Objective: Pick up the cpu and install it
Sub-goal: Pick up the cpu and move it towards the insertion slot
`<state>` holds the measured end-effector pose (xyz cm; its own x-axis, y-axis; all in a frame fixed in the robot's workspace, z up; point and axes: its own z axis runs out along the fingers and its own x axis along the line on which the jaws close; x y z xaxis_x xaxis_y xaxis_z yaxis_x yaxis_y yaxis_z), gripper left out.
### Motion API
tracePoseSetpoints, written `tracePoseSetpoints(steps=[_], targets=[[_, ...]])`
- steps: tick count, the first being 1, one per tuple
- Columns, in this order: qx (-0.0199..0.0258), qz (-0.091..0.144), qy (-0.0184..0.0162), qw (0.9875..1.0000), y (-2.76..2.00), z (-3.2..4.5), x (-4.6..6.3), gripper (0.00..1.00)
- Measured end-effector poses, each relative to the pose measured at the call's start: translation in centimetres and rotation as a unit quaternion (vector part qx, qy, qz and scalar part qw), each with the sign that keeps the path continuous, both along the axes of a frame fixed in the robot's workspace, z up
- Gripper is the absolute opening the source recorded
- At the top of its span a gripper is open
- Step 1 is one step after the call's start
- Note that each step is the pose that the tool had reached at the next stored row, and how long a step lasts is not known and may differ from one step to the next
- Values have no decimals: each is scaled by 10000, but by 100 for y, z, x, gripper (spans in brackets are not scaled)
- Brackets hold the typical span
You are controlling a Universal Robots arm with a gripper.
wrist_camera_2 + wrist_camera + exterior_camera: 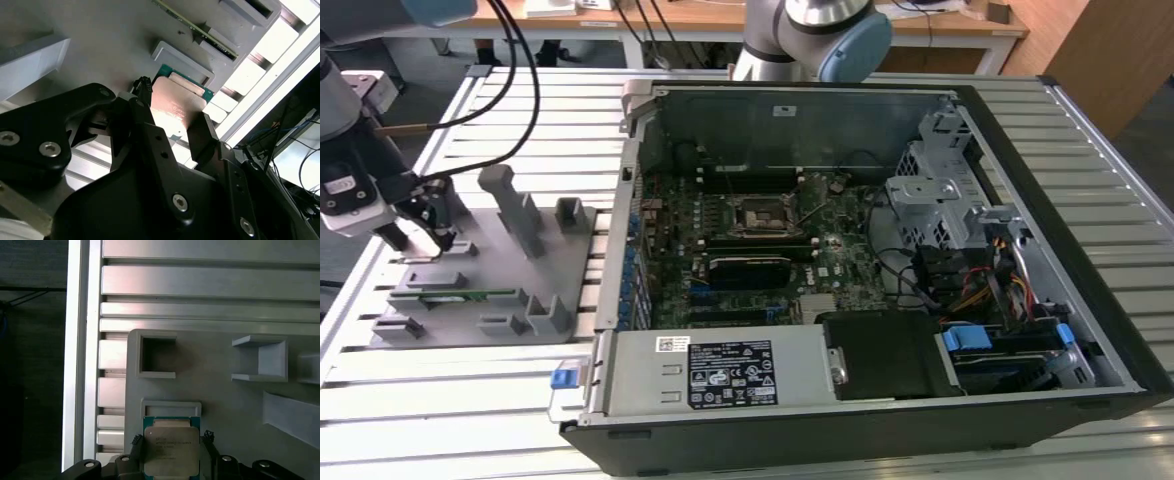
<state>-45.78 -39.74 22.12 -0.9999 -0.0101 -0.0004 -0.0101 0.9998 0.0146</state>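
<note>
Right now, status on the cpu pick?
Arm's gripper shut on the cpu, fingers on opposite edges. Cpu over the grey tray, not installed yet. Low tray bracket right beside it.

Slatted metal table, perhaps wooden desk

Bright, even light from overhead fills the exterior view: the slatted aluminium table shines pale, while the inside of the open computer case stays dim. In the second wrist view the table slats burn out to white glare, the black gripper looms dark, and the cpu carries a pinkish sheen. In the first wrist view the grey tray holds soft shadows in its pockets.
</note>
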Motion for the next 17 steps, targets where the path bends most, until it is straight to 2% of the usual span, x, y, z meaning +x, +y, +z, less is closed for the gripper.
tracePoseSetpoints(steps=[5,7,13,17], targets=[[-1,0,2,10000,0,81,0,53],[-17,1,2,10000,-1,104,1,53],[-19,0,1,10000,0,162,0,53],[-19,0,1,10000,0,241,-2,53]])
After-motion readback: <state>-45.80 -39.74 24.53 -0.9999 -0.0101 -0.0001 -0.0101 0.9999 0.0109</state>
